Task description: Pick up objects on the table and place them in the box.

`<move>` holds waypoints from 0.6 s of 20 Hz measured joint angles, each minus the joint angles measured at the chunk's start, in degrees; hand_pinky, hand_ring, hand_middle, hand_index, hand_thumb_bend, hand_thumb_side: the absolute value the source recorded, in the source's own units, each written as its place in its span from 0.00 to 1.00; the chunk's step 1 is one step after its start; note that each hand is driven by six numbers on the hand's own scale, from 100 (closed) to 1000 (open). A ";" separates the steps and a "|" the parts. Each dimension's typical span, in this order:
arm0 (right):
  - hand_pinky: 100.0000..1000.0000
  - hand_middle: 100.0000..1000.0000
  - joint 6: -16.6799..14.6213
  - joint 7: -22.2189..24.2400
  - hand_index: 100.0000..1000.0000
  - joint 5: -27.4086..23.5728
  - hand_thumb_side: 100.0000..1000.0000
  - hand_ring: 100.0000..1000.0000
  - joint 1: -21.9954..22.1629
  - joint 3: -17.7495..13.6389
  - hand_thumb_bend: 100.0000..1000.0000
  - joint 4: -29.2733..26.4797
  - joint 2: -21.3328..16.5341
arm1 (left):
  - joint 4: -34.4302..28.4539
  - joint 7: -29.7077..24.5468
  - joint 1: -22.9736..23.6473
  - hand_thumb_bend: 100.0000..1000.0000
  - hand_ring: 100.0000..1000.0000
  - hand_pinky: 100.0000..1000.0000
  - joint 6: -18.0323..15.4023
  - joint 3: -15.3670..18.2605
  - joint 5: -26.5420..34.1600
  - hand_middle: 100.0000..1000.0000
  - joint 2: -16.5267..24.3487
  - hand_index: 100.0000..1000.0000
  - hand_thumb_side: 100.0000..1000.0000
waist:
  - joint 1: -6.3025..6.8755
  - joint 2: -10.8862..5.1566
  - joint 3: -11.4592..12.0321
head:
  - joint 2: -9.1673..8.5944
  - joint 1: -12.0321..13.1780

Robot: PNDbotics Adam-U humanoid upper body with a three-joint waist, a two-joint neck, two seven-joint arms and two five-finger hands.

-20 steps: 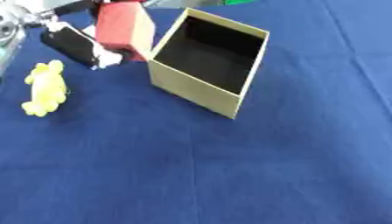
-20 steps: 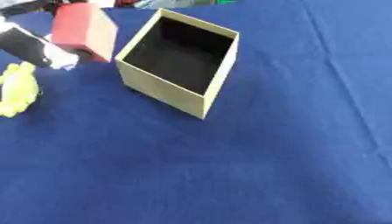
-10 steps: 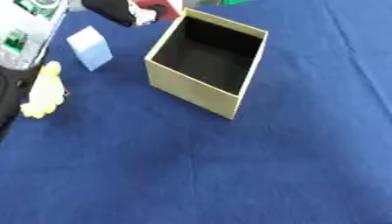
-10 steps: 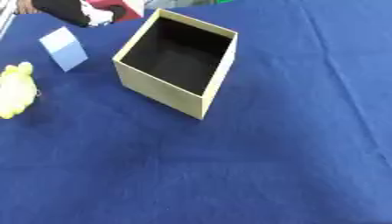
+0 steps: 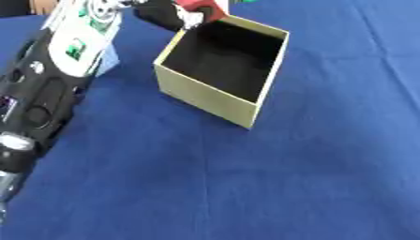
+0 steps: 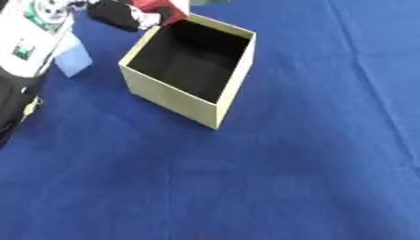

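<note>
Blue table, bare in the near part. Left arm runs up the left side toward the far edge. Box open, empty inside, just right of and below the robot hand. Pale blue block on the table, near side of the robot hand, by the arm. At the far end, left robot hand curled round a red block, held above the box's far-left corner. Right hand not seen.

Step in hand: drop into box. Best to carry the block further over the opening, clear of the rim, before the fingers spread.
</note>
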 measured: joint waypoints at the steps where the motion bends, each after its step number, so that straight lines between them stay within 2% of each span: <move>1: 0.83 0.63 -0.05 0.14 0.75 -0.05 0.82 0.71 -0.26 0.12 0.00 0.00 0.08 | 0.85 0.58 -0.05 0.13 0.50 0.68 -0.58 0.10 -0.07 0.41 -0.39 0.55 0.33 | 0.20 0.13 -0.33 | -0.10 0.24; 6: 0.83 0.63 -0.05 0.53 0.75 -0.38 0.83 0.71 -0.88 0.24 0.00 0.00 0.41 | 4.45 1.62 -0.16 0.25 0.54 0.70 -3.45 0.15 -0.71 0.46 -1.70 0.61 0.37 | 0.87 0.65 -1.00 | -0.50 0.73; 12: 0.83 0.63 0.10 0.97 0.75 -1.27 0.83 0.71 -1.37 0.47 0.00 0.00 0.43 | 8.12 -1.33 0.18 0.48 0.62 0.74 -7.01 0.45 -0.70 0.56 -2.82 0.69 0.41 | 1.19 1.01 -1.65 | -0.53 0.96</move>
